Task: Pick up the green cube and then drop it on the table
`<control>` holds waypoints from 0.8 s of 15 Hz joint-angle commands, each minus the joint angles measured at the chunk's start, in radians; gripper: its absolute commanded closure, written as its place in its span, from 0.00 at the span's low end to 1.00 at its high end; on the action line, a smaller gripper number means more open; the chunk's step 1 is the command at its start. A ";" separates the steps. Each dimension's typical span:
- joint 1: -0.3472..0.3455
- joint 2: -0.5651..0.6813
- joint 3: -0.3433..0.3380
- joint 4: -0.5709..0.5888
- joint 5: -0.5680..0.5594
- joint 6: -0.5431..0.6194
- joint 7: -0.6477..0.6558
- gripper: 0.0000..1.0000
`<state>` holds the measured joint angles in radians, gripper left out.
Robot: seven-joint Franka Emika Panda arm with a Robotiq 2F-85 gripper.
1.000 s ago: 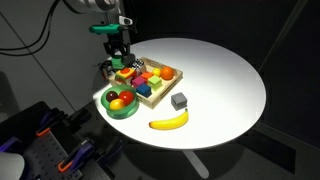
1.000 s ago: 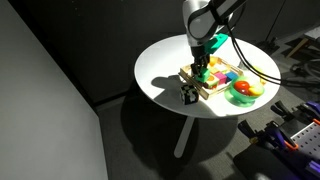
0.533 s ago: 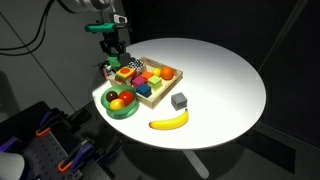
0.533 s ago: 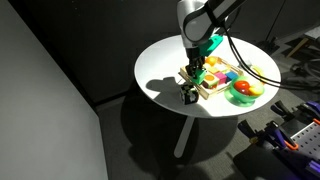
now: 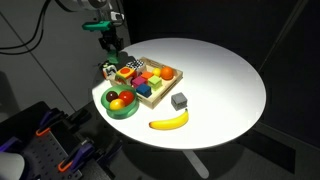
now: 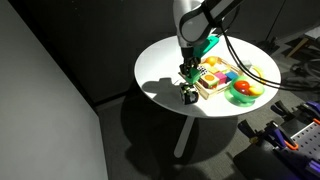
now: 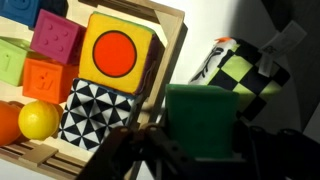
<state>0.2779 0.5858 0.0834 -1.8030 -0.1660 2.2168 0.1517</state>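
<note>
The green cube (image 7: 202, 120) sits between my gripper's fingers (image 7: 200, 150) in the wrist view, held above the table, just outside the wooden tray's rim (image 7: 168, 60). The gripper is shut on it. In both exterior views the gripper (image 5: 112, 57) (image 6: 188, 72) hangs over the white table (image 5: 225, 75) (image 6: 160, 70), beside the tray end near the table's edge. The cube can be made out in those views.
The wooden tray (image 5: 160, 92) (image 6: 206, 90) holds several coloured blocks. A green-and-black checkered object (image 7: 250, 75) (image 5: 107, 70) lies under the gripper beside the tray. A green bowl of fruit (image 5: 120, 103) (image 6: 243, 92), a dark grey cube (image 5: 179, 100) and a banana (image 5: 168, 122) lie nearby.
The gripper has moved off the tray towards the table's edge, with the green cube still in it. Nothing else has moved.
</note>
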 commanded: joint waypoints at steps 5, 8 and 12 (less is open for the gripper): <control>0.012 0.043 -0.017 0.064 -0.003 0.020 0.078 0.76; 0.008 0.066 -0.018 0.084 0.001 0.027 0.078 0.76; 0.005 0.097 -0.018 0.112 0.004 0.028 0.065 0.76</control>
<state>0.2790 0.6531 0.0720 -1.7334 -0.1660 2.2453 0.2098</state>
